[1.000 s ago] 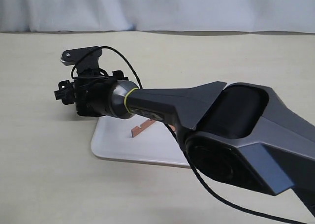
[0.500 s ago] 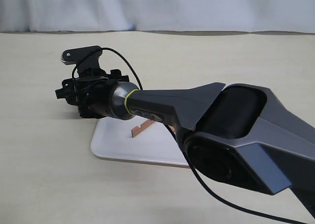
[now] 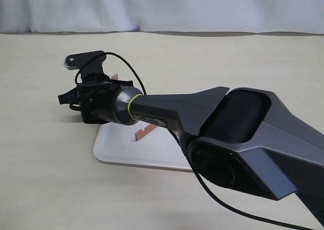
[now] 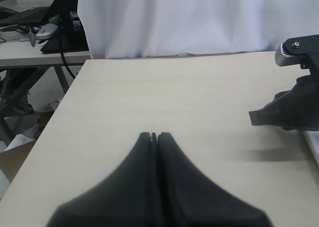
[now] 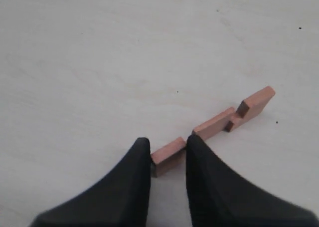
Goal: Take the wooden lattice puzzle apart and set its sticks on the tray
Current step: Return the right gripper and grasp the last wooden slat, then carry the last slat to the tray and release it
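My right gripper (image 5: 168,141) is shut on the near end of a reddish-brown notched stick (image 5: 215,123), which juts out past the fingertips over a pale surface. In the exterior view this gripper (image 3: 96,101) hangs over the far left corner of the white tray (image 3: 121,150), and a tip of the held stick (image 3: 115,77) shows behind it. A second notched stick (image 3: 147,131) lies on the tray. The lattice puzzle is out of view. My left gripper (image 4: 156,134) is shut and empty, well above the bare table.
The right arm's large grey link (image 3: 243,139) crosses the exterior view and hides much of the tray. The left wrist view shows the right gripper (image 4: 294,105) off to one side, a white curtain (image 4: 199,17) behind the table, and the table's edge (image 4: 47,127).
The right gripper has tipped and sunk slightly. A tip of the stick now shows behind it. The stick on the tray has not moved.
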